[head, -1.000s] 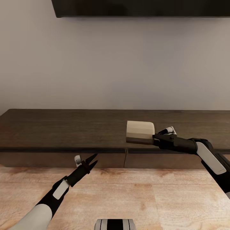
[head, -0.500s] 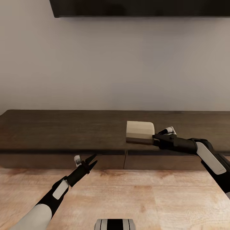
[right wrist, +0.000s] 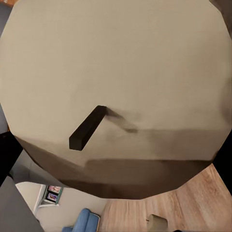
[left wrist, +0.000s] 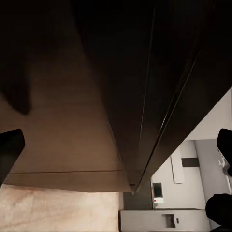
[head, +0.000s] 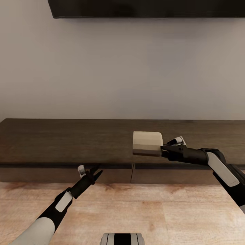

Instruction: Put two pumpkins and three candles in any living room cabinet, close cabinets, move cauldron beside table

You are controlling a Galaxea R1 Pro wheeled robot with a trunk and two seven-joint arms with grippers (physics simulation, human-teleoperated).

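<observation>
A tan candle (head: 147, 143) lies on its side in the air just above the front edge of the long dark cabinet (head: 61, 139). My right gripper (head: 163, 150) is shut on its right end. The right wrist view looks straight at the candle's flat end (right wrist: 121, 67) with its dark wick (right wrist: 87, 128). My left gripper (head: 98, 169) is open and empty, its tips close to the cabinet's closed drawer fronts (head: 41, 173), near the seam between two of them. In the left wrist view the dark fingertips (left wrist: 9, 150) stand wide apart before the cabinet (left wrist: 125, 72).
A dark flat screen (head: 146, 8) hangs on the pale wall above the cabinet. A wooden floor (head: 136, 211) runs in front of the unit. My base (head: 122, 239) shows at the bottom edge.
The camera shifted slightly. The candle in my right gripper has sunk a little in the view and moved slightly left. My left gripper still sits open near the drawer fronts.
</observation>
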